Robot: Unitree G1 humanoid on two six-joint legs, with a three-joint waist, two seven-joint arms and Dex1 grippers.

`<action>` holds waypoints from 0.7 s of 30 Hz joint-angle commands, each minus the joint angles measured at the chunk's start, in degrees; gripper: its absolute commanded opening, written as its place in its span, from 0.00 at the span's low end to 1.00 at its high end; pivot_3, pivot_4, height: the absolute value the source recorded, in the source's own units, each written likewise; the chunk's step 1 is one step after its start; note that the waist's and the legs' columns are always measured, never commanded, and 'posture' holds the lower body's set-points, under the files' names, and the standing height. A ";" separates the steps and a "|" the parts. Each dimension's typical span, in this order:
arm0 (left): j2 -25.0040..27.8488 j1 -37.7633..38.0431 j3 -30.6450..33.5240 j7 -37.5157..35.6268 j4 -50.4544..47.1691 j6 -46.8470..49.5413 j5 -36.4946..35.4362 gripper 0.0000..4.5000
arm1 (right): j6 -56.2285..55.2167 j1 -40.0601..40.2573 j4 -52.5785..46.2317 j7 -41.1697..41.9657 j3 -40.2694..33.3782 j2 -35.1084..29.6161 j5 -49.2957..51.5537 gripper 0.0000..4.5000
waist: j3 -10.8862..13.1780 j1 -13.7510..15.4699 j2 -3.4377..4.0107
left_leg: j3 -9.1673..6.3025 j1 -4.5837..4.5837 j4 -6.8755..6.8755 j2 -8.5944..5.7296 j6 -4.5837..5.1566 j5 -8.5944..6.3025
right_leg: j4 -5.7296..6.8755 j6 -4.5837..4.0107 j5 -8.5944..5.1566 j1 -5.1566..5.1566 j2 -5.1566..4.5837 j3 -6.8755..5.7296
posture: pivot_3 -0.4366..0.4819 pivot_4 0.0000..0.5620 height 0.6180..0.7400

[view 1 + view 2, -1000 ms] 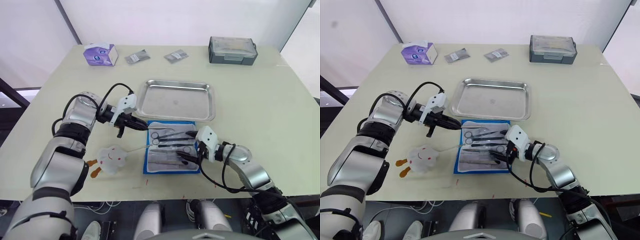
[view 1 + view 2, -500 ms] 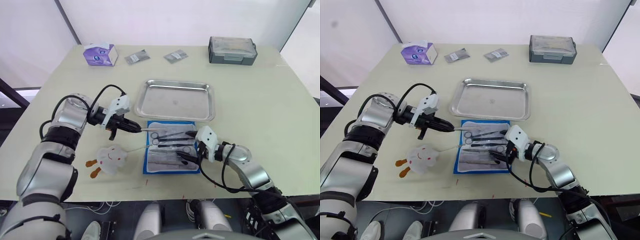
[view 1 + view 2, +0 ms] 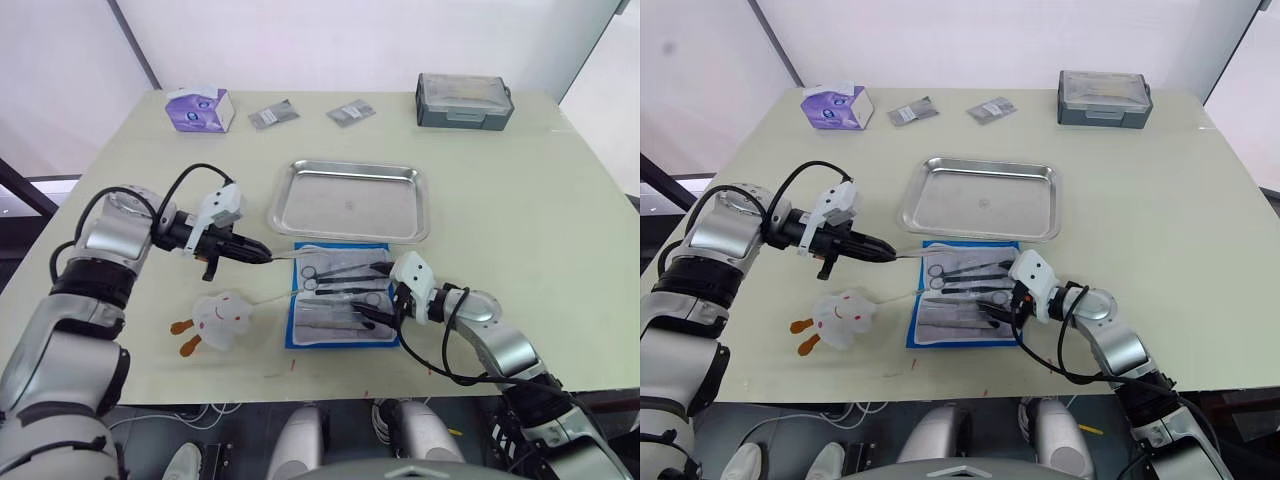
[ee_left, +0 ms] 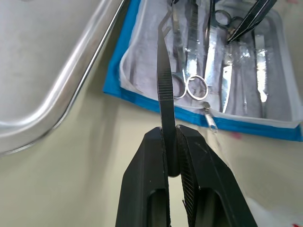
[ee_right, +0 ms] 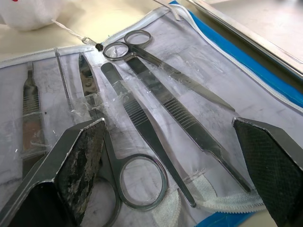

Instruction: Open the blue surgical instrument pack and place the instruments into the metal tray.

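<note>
Tweezers (image 4: 164,80) pinched between left gripper (image 4: 171,142) fingers (image 4: 147,156), wrist view.

The tray (image 3: 349,200) is polished steel, mirror-bright with soft reflections. The pack (image 5: 246,61) is blue cloth edged in white, its inner pockets clear, crinkled, glossy plastic. The instruments (image 5: 156,101) are smooth silver metal, some with ribbed grips. The left gripper's (image 4: 171,142) fingers are matt black plastic; the right fingers (image 5: 85,151) carry rough, worn textured pads. The table (image 3: 540,200) is matt cream.
</note>
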 commanded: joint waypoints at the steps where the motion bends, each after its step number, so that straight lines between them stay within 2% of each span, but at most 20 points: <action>1: -1.05 -1.19 7.23 0.49 -1.88 3.97 -3.95 0.02 | 3.49 2.13 6.34 -1.37 3.15 -0.56 -4.21 1.00 | 0.00 0.00 0.00 | 0.01 0.01 0.00 0.00 0.00 0.00 | 0.00 0.00 0.00 0.00 0.00 0.00 | 0.48 0.27 0.98; 4: -5.32 -2.27 13.15 7.76 -2.17 7.33 -6.03 0.02 | 3.49 2.20 6.28 -1.33 3.14 -0.60 -4.17 1.00 | -0.01 0.15 -0.01 | 0.00 0.02 0.01 0.00 0.00 0.00 | 0.01 -0.01 -0.01 0.01 -0.01 -0.01 | 0.48 0.27 0.98; 10: -11.60 -1.52 19.30 21.96 -6.09 11.55 -5.25 0.02 | 3.45 2.21 6.26 -1.32 3.25 -0.64 -4.28 1.00 | -0.01 0.09 -0.01 | -0.06 0.02 0.01 -0.04 0.00 0.00 | 0.02 -0.02 0.00 0.00 -0.03 0.03 | 0.48 0.27 0.98; 12: -13.35 -1.07 20.31 27.31 -7.38 12.21 -3.93 0.02 | 3.46 2.23 6.20 -1.36 3.27 -0.70 -4.29 1.00 | -0.01 0.11 -0.01 | -0.06 0.02 0.01 -0.05 0.00 0.00 | 0.02 -0.02 0.00 0.00 -0.06 0.03 | 0.48 0.27 0.98; 16: -16.10 -1.48 19.34 42.44 -8.76 14.03 3.44 0.02 | 3.48 2.15 6.23 -1.39 3.27 -0.84 -4.37 1.00 | -0.01 0.31 -0.01 | -0.08 0.02 0.01 -0.08 -0.01 0.00 | 0.03 -0.02 0.00 0.01 -0.09 0.03 | 0.48 0.27 0.98; 21: -19.41 -1.41 19.04 49.67 -12.26 20.51 5.66 0.02 | 3.69 1.91 6.15 -1.27 3.30 -0.79 -4.34 1.00 | -0.02 0.32 -0.02 | -0.07 0.01 0.01 -0.10 -0.01 0.00 | 0.04 -0.01 0.00 0.00 -0.10 0.04 | 0.48 0.27 0.98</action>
